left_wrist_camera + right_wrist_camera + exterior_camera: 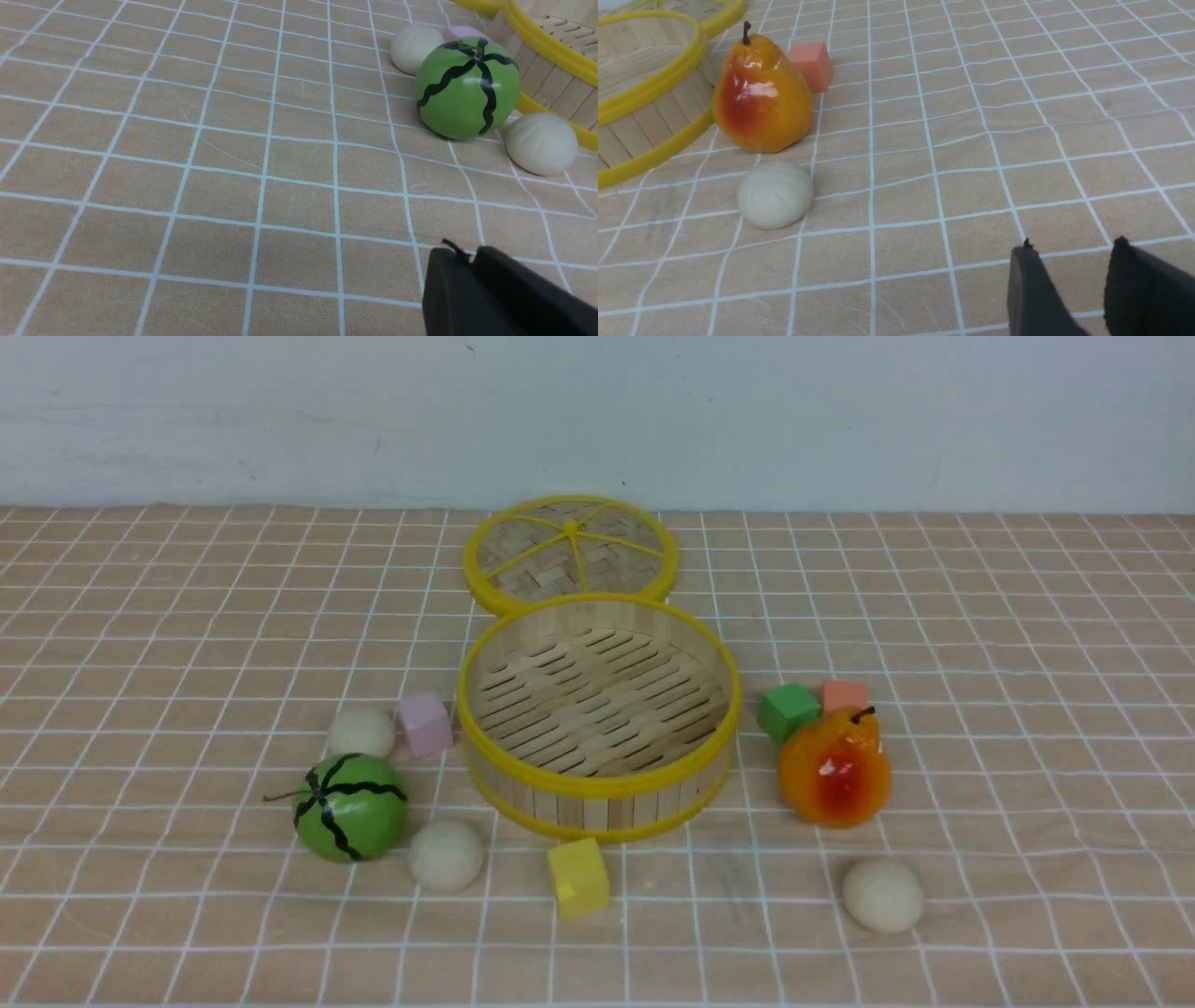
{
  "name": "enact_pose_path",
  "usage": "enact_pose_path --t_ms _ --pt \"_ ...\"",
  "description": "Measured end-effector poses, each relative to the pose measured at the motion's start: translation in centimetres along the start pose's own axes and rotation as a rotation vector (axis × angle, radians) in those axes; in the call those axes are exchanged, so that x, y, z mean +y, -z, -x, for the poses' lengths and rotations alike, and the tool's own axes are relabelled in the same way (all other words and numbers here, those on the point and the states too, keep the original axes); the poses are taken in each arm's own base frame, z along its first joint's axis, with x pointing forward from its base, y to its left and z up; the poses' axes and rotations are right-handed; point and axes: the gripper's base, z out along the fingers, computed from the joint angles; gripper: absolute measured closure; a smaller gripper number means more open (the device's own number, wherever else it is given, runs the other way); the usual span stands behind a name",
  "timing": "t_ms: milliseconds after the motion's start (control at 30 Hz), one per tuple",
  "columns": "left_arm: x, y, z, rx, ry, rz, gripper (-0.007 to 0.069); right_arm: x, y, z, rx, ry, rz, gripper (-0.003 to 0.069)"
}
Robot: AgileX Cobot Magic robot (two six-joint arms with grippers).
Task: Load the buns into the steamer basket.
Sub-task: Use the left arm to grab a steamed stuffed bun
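- The steamer basket (597, 795) stands upright in the middle of the checked tablecloth (187, 616). Its slatted floor is bare, and all three buns lie outside it on the cloth.
- The woven lid (569, 553) lies flat just behind the basket. The basket's far rim hides its near edge, so I cannot tell whether the two touch.
- The back-left bun (361, 732) sits left of the basket, just beside a pink cube (426, 722) that lies between it and the basket wall.
- The front-left bun (446, 855) sits nearer the camera, close to the basket's front-left wall but apart from it.
- A green striped watermelon (350, 805) rests between the two left buns, just beside the front-left one.
- The right bun (883, 894) lies alone at the front right, near the pear (834, 768) but apart from it.
- The pear stands upright right of the basket, with a green cube (787, 711) and a salmon cube (844, 695) just behind it.
- A yellow cube (578, 877) sits just before the basket's front wall.
- The left gripper (467, 252) has its dark fingers pressed together with nothing between them. It is above bare cloth, well apart from the watermelon.
- The right gripper (1073, 245) has its jaws parted and holds nothing, with cloth showing through the gap. The right bun lies well ahead of it.
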Motion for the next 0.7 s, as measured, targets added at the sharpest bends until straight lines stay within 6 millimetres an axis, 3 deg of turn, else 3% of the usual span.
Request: enact_pose_path --t_ms 700 --pt "-0.04 0.00 0.10 -0.011 0.000 -0.004 0.0540 0.00 0.00 0.00 0.000 0.000 0.000 0.0419"
